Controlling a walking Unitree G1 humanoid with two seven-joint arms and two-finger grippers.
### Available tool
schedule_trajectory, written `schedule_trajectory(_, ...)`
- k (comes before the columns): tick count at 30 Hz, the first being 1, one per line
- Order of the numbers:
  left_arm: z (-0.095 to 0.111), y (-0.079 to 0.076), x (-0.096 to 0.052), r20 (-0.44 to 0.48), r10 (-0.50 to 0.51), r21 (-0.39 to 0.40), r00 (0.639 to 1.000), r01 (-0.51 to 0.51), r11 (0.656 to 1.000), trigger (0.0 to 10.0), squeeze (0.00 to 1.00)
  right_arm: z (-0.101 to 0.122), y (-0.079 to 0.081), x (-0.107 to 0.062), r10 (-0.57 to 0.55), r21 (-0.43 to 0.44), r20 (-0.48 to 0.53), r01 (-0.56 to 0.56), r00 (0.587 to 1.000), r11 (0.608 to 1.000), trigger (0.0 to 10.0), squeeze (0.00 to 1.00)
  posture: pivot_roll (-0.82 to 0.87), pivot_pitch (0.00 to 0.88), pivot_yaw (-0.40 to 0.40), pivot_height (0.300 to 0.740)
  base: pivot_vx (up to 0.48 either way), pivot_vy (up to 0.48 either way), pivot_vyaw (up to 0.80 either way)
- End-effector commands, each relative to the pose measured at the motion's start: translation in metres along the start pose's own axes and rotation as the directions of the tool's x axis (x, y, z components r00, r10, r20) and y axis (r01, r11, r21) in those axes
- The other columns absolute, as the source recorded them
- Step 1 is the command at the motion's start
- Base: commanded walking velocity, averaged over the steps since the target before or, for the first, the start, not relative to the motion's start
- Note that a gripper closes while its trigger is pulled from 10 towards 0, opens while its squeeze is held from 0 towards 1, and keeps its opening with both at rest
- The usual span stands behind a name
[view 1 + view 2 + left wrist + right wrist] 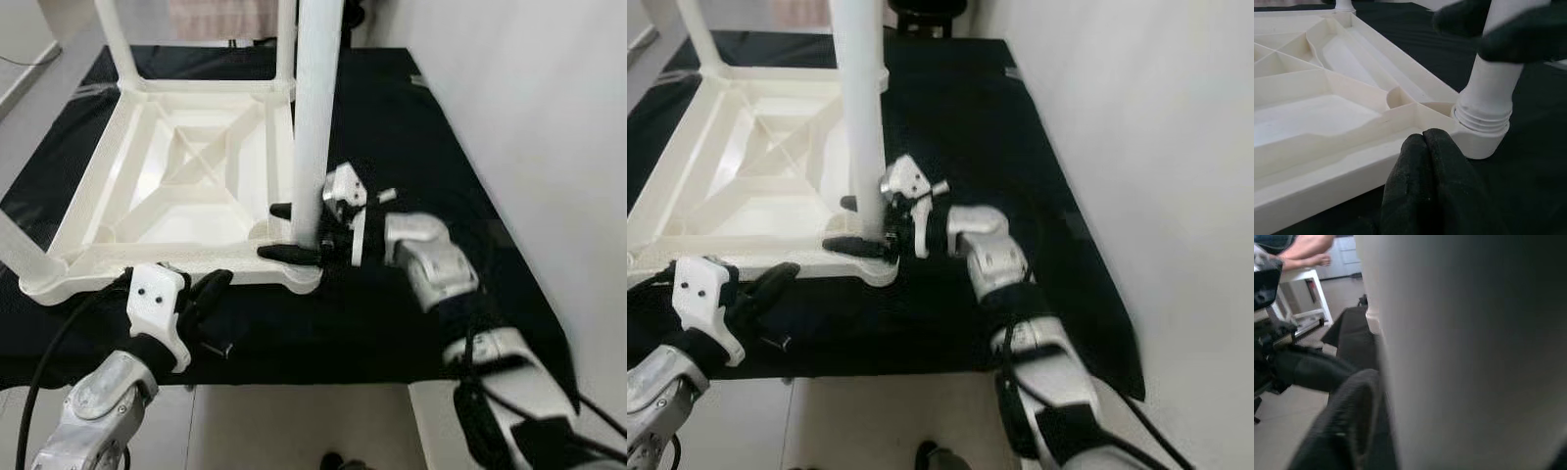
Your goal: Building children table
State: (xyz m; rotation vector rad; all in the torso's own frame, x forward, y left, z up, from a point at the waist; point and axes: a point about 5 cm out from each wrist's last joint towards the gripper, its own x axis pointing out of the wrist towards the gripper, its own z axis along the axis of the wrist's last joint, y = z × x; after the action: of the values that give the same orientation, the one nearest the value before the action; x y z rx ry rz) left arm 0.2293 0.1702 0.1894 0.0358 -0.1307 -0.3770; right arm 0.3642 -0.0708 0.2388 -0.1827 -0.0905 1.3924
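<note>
A: Left side first. What's the left gripper [211,291] doing?

B: Low at the near edge of the black cloth [411,313], just in front of the upturned white tabletop [147,211]. In the left wrist view its two fingers [1425,176] are pressed together, nothing between them, tips right at the tabletop's near rim.

A: And the tabletop itself?

B: Lying upside down on the cloth, ribbed underside up, cross braces visible. Legs stand up from the far corners; another leg sticks out at the near left corner.

A: Near right corner?

B: A white leg [315,117] stands upright in the corner socket [1481,139]. Thread rings on the leg show just above the socket's lip.

A: Right gripper [286,233]?

B: Reaching in from the right, one black finger either side of that leg near its base, clamped around it. The right wrist view is mostly the leg's white surface, very close, with a dark finger [1337,431] beside it.

A: Further right?

B: Bare cloth, then a pale wall [549,117].
</note>
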Motion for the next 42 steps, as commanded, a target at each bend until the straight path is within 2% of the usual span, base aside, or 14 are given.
schedule_trajectory(1, 0.000, -0.003, -0.003, -0.007, -0.003, -0.007, 1.000, 0.003, 1.000, 10.0, 0.00, -0.006, 0.003, 0.004, 0.050, 0.022, -0.003, -0.049, 0.999, 0.999, 0.0, 0.00, 0.16, 0.200, -0.097, 0.740, 0.000, 0.000, 0.00)
schedule_trajectory(15, 0.001, -0.003, -0.005, -0.003, -0.004, -0.011, 1.000, 0.004, 1.000, 10.0, 0.00, -0.023, -0.003, -0.044, -0.007, 0.042, -0.028, 0.008, 1.000, 0.999, 0.0, 0.00, 0.13, 0.209, -0.095, 0.740, 0.000, 0.000, 0.00)
schedule_trajectory(16, 0.003, -0.001, -0.005, 0.000, -0.003, -0.011, 1.000, 0.003, 1.000, 10.0, 0.00, -0.042, -0.005, -0.056, -0.326, 0.069, -0.099, 0.334, 0.940, 0.940, 0.0, 0.00, 0.09, 0.224, -0.101, 0.740, 0.000, 0.000, 0.00)
schedule_trajectory(17, 0.003, -0.001, -0.005, 0.000, -0.003, -0.011, 1.000, 0.003, 1.000, 10.0, 0.00, -0.042, -0.005, -0.056, -0.326, 0.069, -0.099, 0.334, 0.940, 0.940, 0.0, 0.00, 0.09, 0.224, -0.101, 0.740, 0.000, 0.000, 0.00)
schedule_trajectory(18, 0.003, -0.001, -0.005, 0.001, -0.003, -0.011, 1.000, 0.003, 1.000, 10.0, 0.00, -0.052, -0.005, -0.058, -0.468, 0.081, -0.138, 0.481, 0.873, 0.873, 0.0, 0.00, 0.09, 0.224, -0.101, 0.740, 0.000, 0.000, 0.00)
schedule_trajectory(20, 0.004, 0.003, -0.005, 0.002, -0.002, -0.010, 1.000, 0.002, 1.000, 10.0, 0.00, -0.073, 0.016, -0.056, -0.794, 0.084, -0.220, 0.822, 0.566, 0.563, 0.0, 0.00, 0.08, 0.226, -0.089, 0.740, 0.000, 0.000, 0.00)
schedule_trajectory(24, 0.003, 0.006, -0.002, 0.001, -0.002, -0.009, 1.000, 0.002, 1.000, 10.0, 0.00, -0.076, 0.065, -0.018, -0.738, 0.133, -0.222, 0.770, 0.637, 0.625, 0.0, 0.00, 0.06, 0.225, -0.059, 0.740, 0.000, 0.000, 0.00)
schedule_trajectory(25, 0.003, 0.007, 0.000, -0.001, -0.004, -0.007, 1.000, 0.004, 1.000, 10.0, 0.00, -0.075, 0.080, 0.004, -0.662, 0.132, -0.201, 0.690, 0.722, 0.712, 0.0, 0.00, 0.05, 0.210, -0.053, 0.740, 0.000, 0.000, 0.00)
schedule_trajectory(30, 0.000, 0.007, 0.006, -0.004, -0.008, 0.000, 1.000, 0.008, 1.000, 10.0, 0.00, -0.077, 0.078, 0.027, -0.576, 0.110, -0.165, 0.595, 0.801, 0.796, 0.0, 0.00, 0.09, 0.193, -0.076, 0.740, 0.000, 0.000, 0.00)
schedule_trajectory(31, 0.000, 0.007, 0.006, -0.002, 0.003, 0.004, 1.000, -0.003, 1.000, 10.0, 0.00, -0.076, 0.071, 0.027, -0.580, 0.118, -0.160, 0.599, 0.799, 0.792, 10.0, 0.00, 0.09, 0.192, -0.083, 0.740, 0.000, 0.000, 0.00)
schedule_trajectory(33, 0.000, 0.007, 0.006, -0.001, 0.011, 0.006, 1.000, -0.011, 1.000, 10.0, 0.00, -0.075, 0.067, 0.026, -0.584, 0.125, -0.158, 0.603, 0.796, 0.788, 10.0, 0.00, 0.09, 0.192, -0.083, 0.740, 0.000, 0.000, 0.00)
schedule_trajectory(34, 0.000, 0.007, 0.006, 0.001, 0.016, 0.007, 1.000, -0.016, 1.000, 10.0, 0.00, -0.070, 0.065, 0.025, -0.585, 0.149, -0.145, 0.602, 0.798, 0.785, 10.0, 0.98, 0.09, 0.190, -0.087, 0.740, 0.000, 0.000, 0.00)
schedule_trajectory(39, 0.000, 0.008, 0.006, 0.002, 0.012, 0.007, 1.000, -0.012, 1.000, 10.0, 0.00, -0.050, 0.062, 0.021, -0.577, 0.204, -0.084, 0.581, 0.812, 0.788, 10.0, 1.00, 0.08, 0.187, -0.082, 0.740, 0.000, 0.000, 0.00)
schedule_trajectory(42, 0.000, 0.008, 0.006, 0.001, 0.008, 0.005, 1.000, -0.008, 1.000, 10.0, 0.00, -0.036, 0.053, 0.015, -0.509, 0.185, -0.016, 0.502, 0.861, 0.845, 10.0, 1.00, 0.08, 0.189, -0.081, 0.740, 0.000, 0.000, 0.00)
